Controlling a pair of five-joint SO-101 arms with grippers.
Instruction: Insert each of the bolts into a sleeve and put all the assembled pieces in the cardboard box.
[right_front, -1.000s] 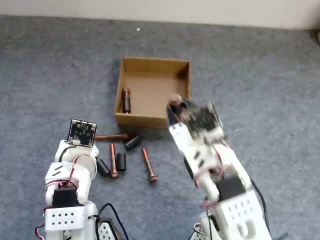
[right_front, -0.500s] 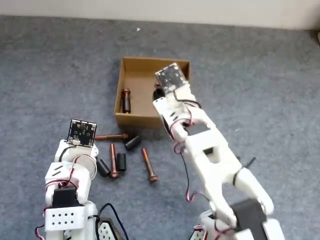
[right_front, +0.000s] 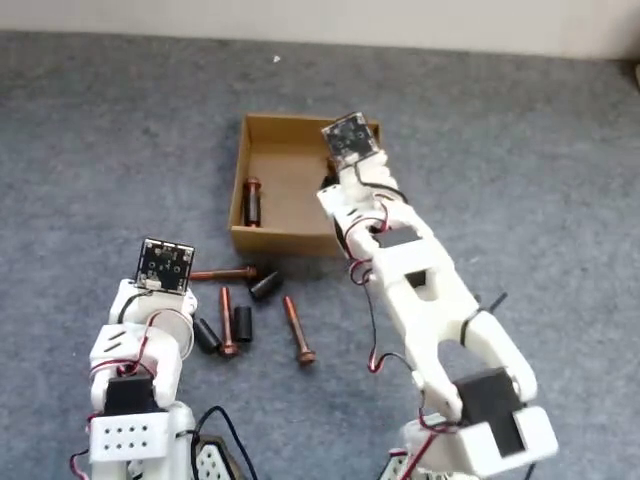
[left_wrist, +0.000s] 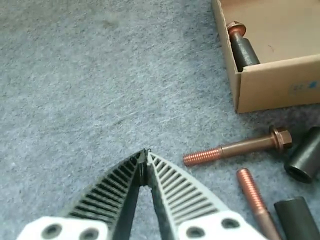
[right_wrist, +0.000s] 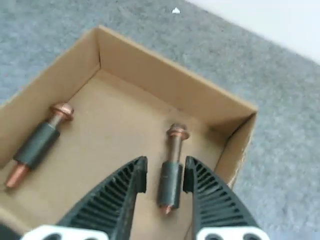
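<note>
The assembled piece (copper bolt seated in a black sleeve) lies inside the cardboard box near a far corner. It sits between the fingers of the right gripper, which are slightly spread, with a gap visible on one side. A second assembled piece lies along the opposite wall. In the high view, the right arm covers the box's right half. In front of the box, three loose bolts and three black sleeves lie clustered on the grey carpeted desk. The left gripper is pressed together, near the cluster.
</note>
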